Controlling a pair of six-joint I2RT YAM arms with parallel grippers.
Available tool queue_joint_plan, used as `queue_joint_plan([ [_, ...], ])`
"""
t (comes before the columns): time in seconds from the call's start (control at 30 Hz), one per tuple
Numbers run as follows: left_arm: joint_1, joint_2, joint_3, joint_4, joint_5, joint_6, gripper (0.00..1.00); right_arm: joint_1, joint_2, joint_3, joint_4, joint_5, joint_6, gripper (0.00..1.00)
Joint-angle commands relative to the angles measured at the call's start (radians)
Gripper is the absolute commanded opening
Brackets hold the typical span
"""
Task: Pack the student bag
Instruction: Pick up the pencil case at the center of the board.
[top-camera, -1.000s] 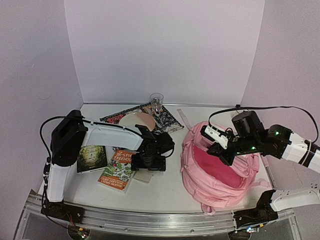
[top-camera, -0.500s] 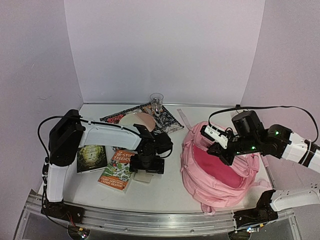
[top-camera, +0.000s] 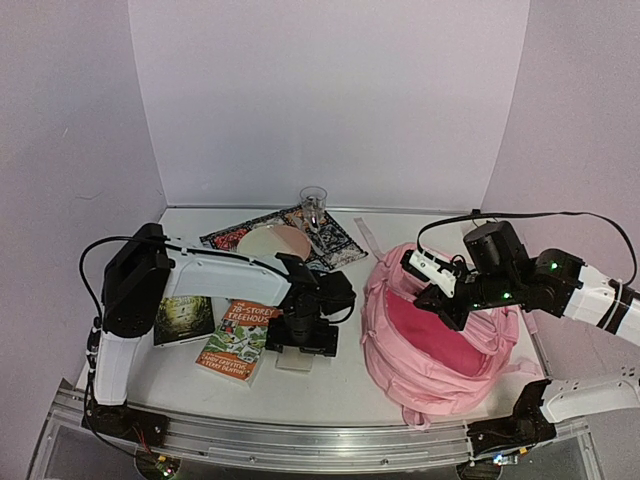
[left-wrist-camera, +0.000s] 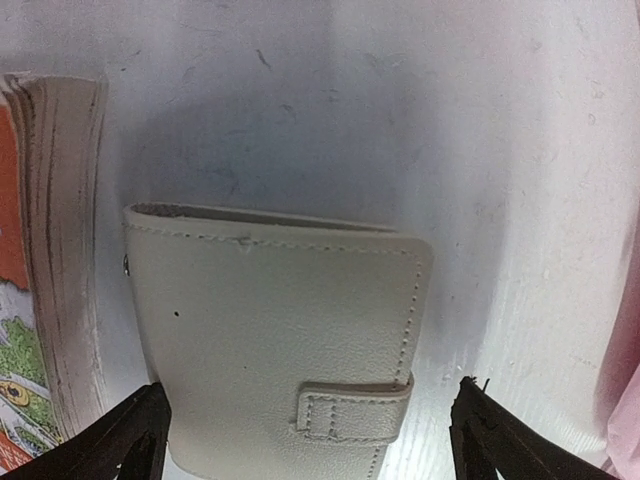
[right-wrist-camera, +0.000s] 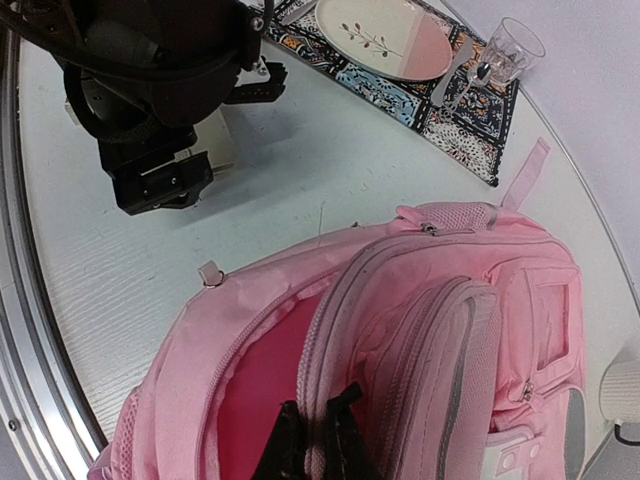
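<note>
The student bag (top-camera: 440, 345) is a big pink backpack lying at the right with its main compartment unzipped, showing a darker pink inside. My right gripper (top-camera: 440, 305) is shut on the zip edge of the bag's opening flap (right-wrist-camera: 320, 440) and holds it up. My left gripper (top-camera: 308, 338) is open, low over a small cream wallet (top-camera: 293, 358) with a strap tab. In the left wrist view the wallet (left-wrist-camera: 280, 320) lies flat between the two black fingertips (left-wrist-camera: 130, 440). The right one stands apart from the wallet.
An orange paperback (top-camera: 235, 338) lies right beside the wallet's left, its page edge (left-wrist-camera: 70, 250) close to it. A dark green book (top-camera: 183, 318) lies further left. A patterned placemat (top-camera: 330, 238) at the back holds a plate (top-camera: 275, 240), cutlery and a glass (top-camera: 313, 200).
My left gripper has shifted a little right and toward the near edge, down over the wallet. The right arm and the bag have not moved.
</note>
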Motion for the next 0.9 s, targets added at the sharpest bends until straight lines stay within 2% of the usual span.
queue_joint_plan([
  [0.0, 0.003, -0.061, 0.007, -0.013, -0.054, -0.092, 1.0, 0.001, -0.007, 0.052, 0.062, -0.006, 0.004, 0.0],
  [0.43, 0.005, -0.05, -0.046, -0.024, -0.096, -0.12, 0.99, 0.001, -0.014, 0.047, 0.062, -0.011, 0.001, 0.0],
  [0.7, 0.006, 0.011, -0.035, -0.006, -0.046, -0.064, 0.98, 0.001, -0.017, 0.048, 0.062, -0.009, 0.0, 0.0],
  [0.87, 0.007, 0.041, -0.057, 0.022, 0.008, -0.022, 0.93, 0.002, -0.017, 0.053, 0.062, -0.007, -0.003, 0.0],
])
